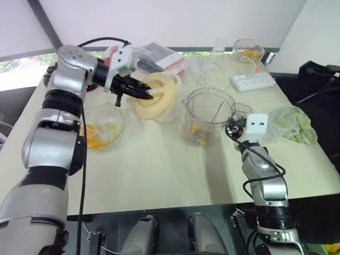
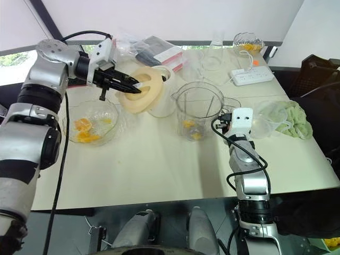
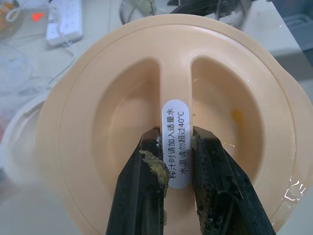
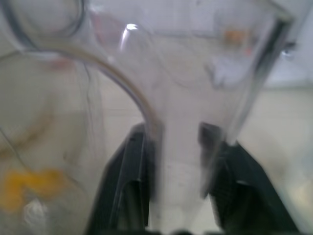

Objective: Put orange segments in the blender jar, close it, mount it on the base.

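My left gripper is shut on the centre ridge of the cream blender lid, holding it tilted above the table beside the white base. The lid hangs left of the clear blender jar, which stands on the table with orange segments in its bottom. My right gripper is closing on the jar's clear handle at the jar's right side. A glass bowl with more orange segments sits at the left.
A white power strip lies at the back right, with a small bowl of fruit behind it. A green cloth in a plastic bag is on the right. Packets and boxes lie at the back.
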Action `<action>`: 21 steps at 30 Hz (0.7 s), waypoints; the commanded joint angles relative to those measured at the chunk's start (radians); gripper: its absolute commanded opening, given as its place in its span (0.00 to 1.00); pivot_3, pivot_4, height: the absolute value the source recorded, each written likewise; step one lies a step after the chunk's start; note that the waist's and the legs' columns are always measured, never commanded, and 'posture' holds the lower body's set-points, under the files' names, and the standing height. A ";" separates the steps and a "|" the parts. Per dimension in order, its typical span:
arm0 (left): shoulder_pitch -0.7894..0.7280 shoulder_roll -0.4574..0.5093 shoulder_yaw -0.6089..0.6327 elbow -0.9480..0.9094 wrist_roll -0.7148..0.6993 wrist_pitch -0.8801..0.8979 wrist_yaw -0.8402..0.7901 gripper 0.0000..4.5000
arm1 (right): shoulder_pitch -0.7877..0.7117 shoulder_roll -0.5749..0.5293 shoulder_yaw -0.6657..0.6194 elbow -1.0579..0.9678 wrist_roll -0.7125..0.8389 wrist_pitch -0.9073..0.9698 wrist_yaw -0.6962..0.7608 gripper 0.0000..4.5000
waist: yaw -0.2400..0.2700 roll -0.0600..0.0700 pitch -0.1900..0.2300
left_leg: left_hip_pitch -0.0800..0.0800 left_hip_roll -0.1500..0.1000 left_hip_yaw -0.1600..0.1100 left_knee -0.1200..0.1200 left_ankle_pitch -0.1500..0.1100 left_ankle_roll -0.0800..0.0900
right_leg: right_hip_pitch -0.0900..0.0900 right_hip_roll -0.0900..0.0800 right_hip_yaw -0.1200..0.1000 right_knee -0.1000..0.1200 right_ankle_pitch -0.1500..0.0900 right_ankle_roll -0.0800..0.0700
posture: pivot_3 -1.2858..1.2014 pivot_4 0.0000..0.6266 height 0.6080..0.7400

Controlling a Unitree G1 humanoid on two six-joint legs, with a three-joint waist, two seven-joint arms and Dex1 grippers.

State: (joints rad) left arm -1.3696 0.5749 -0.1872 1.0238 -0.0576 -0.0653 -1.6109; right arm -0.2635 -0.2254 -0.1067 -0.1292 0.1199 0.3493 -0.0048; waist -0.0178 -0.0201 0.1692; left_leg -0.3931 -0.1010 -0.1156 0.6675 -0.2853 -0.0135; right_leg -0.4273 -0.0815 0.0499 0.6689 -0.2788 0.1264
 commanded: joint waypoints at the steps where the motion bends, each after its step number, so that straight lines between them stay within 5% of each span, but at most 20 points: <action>1: -0.102 0.029 -0.011 0.011 -0.036 0.006 -0.004 0.05 | -0.014 0.011 -0.017 -0.008 -0.009 -0.027 -0.007 0.32 | -0.002 0.000 0.000 | 0.000 0.000 0.000 0.000 0.000 0.000 | 0.000 0.000 0.000 0.000 0.000 0.000 | 0.52 0.24 1.00; 12: -0.322 -0.156 -0.035 0.200 -0.026 0.014 -0.004 0.05 | -0.048 0.093 0.036 -0.043 -0.009 -0.013 -0.001 0.32 | -0.021 0.000 0.000 | 0.000 0.000 0.000 -0.001 0.000 0.000 | -0.001 0.000 0.000 0.000 0.000 0.000 | 0.52 0.24 1.00; 21: -0.305 -0.310 -0.058 0.284 0.113 -0.037 0.035 0.05 | -0.012 0.125 0.062 -0.104 -0.035 -0.003 -0.010 0.32 | -0.050 0.001 0.000 | 0.000 0.000 0.001 -0.003 0.000 0.000 | -0.003 0.001 0.001 0.002 0.000 0.000 | 0.52 0.24 1.00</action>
State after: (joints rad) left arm -1.6642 0.2659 -0.2361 1.3100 0.0212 -0.0708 -1.5962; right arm -0.2746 -0.1120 -0.0523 -0.1491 0.0859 0.3603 -0.0135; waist -0.0679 -0.0195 0.1696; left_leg -0.3937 -0.1012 -0.1150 0.6648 -0.2853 -0.0135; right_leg -0.4306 -0.0810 0.0508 0.6706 -0.2789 0.1264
